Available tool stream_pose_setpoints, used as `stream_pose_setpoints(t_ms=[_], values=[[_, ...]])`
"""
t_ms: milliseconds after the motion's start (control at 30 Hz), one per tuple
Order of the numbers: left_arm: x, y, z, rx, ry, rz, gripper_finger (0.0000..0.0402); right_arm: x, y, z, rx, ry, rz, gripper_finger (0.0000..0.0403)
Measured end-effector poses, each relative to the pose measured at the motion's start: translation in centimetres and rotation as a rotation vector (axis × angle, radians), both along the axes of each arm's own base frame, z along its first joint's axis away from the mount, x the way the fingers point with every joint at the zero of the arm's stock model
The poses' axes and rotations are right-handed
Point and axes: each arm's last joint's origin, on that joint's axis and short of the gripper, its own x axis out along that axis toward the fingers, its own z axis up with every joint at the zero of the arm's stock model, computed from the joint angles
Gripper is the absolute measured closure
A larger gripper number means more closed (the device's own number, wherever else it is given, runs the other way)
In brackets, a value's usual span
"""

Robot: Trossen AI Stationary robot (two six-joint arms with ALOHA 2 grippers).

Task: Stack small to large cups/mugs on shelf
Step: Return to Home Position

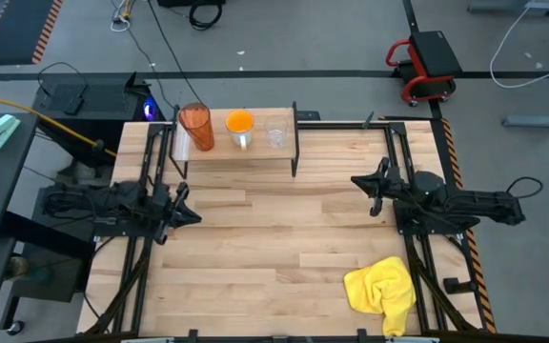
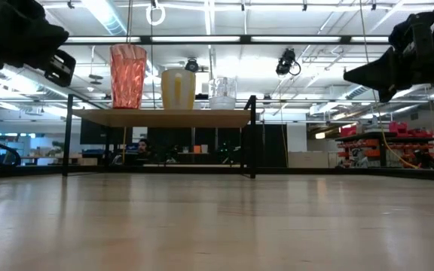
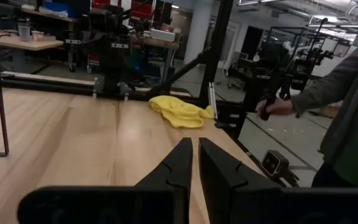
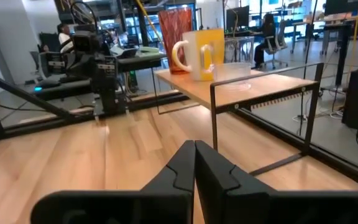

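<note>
Light-wood shelf (image 1: 255, 151) on thin black legs, standing at far edge of table (image 1: 255, 238), left of centre. Three vessels on it, upright, in one row, side by side, not nested. Tall amber-orange ribbed tumbler (image 1: 196, 128) at left end. Yellow mug (image 1: 240, 124) in middle, pale handle facing table centre. Small clear glass cup (image 1: 275, 132) on right, just beside mug.

The shelf (image 1: 222, 151) is pale wood on black legs. On it stand a ribbed amber-orange tumbler (image 1: 196, 127), a mug (image 1: 240, 129) that is yellow outside and orange within, with a cream handle, and a clear glass cup (image 1: 275, 131). The table (image 1: 255, 257) is light planks, lined by darker seams. A bright yellow cloth (image 1: 382, 289) lies near its right corner, on the edge opposite the shelf.
</note>
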Motion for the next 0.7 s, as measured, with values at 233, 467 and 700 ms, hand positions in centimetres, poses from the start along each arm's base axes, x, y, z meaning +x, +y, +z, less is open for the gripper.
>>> stream_pose_setpoints(t_ms=[233, 467, 700], values=[[0.0, 0.0, 0.02, -0.002, -0.002, 0.0, 0.0375, 0.0, 0.0, -0.02, 0.0, 0.003, 0.0, 0.0388], [0.0, 0.0, 0.02, -0.002, -0.002, 0.0, 0.0375, 0.0, 0.0, -0.02, 0.0, 0.002, 0.0, 0.0388], [0.0, 0.0, 0.03, -0.002, -0.002, 0.0, 0.0366, 0.0, 0.0, -0.02, 0.0, 0.002, 0.0, 0.0388]])
